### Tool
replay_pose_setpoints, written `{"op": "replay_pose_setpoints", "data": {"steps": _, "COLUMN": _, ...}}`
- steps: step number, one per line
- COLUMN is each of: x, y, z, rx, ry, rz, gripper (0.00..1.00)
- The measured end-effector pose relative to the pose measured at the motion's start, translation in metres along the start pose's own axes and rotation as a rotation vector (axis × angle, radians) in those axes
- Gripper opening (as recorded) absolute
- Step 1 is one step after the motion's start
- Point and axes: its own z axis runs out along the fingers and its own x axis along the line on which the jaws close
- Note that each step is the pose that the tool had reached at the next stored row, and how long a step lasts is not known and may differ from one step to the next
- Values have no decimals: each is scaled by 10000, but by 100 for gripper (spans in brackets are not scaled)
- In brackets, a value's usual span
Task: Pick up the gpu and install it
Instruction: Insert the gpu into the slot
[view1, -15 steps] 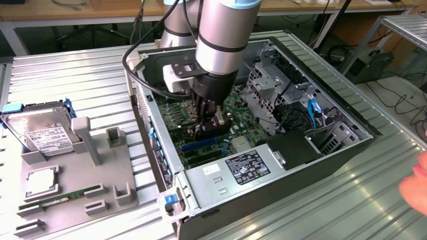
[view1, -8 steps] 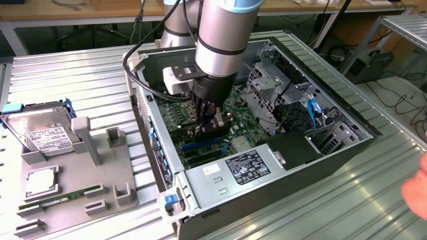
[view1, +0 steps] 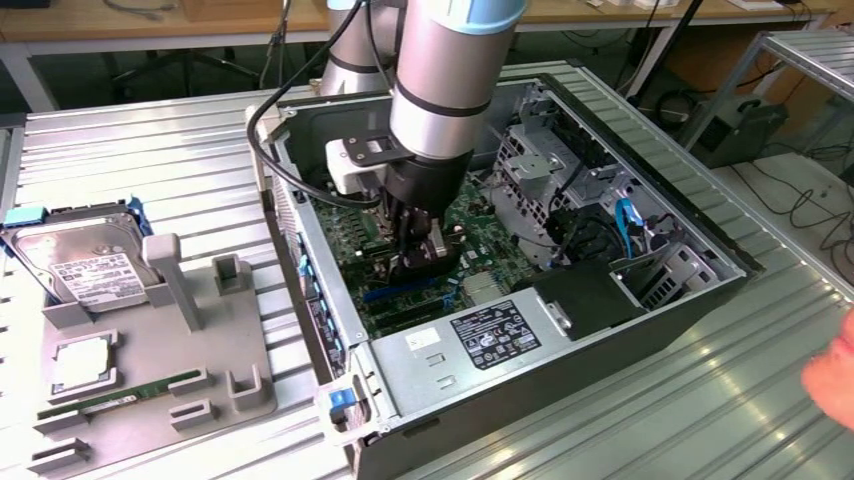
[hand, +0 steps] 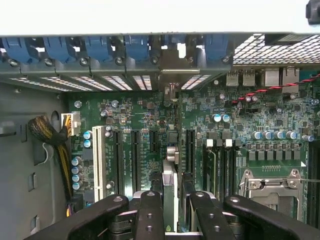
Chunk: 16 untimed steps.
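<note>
Arm reaches down into the open PC case (view1: 694, 290), which lies on its side on the slatted worktop (view1: 160, 140). The hand (view1: 416, 240) is low over the motherboard (view1: 474, 225), just above the expansion slots. In the wrist view its black fingers (hand: 150, 215) are clamped on the gpu (hand: 170, 192), seen edge-on as a thin card with a pale metal strip running between them. The card stands upright, lower edge near the slots but seemingly not seated. The rear bracket bay with blue retainer clips (hand: 95, 47) sits at the far end of the slot row.

Judgement: this is the insertion step, card gripped and hovering over the board. To do it well, keep the card square to the board and line its edge with the long black slot (hand: 190, 150) straight ahead of it, not the neighbouring black slots or the white PCI slot (hand: 97, 155). The bracket end should meet the open rear bay so it does not catch on the case wall. Press straight down with even force; tilt risks jamming the connector.

Off to the exterior view's left, a grey parts holder (view1: 160, 350) carries a green RAM stick (view1: 120, 392), with a hard drive (view1: 87, 265) just beside it, both untouched.
</note>
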Motion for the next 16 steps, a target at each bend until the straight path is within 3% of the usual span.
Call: {"op": "replay_pose_setpoints", "data": {"steps": 16, "x": 1, "y": -3, "z": 70, "rx": 1, "ry": 0, "rz": -1, "gripper": 26}}
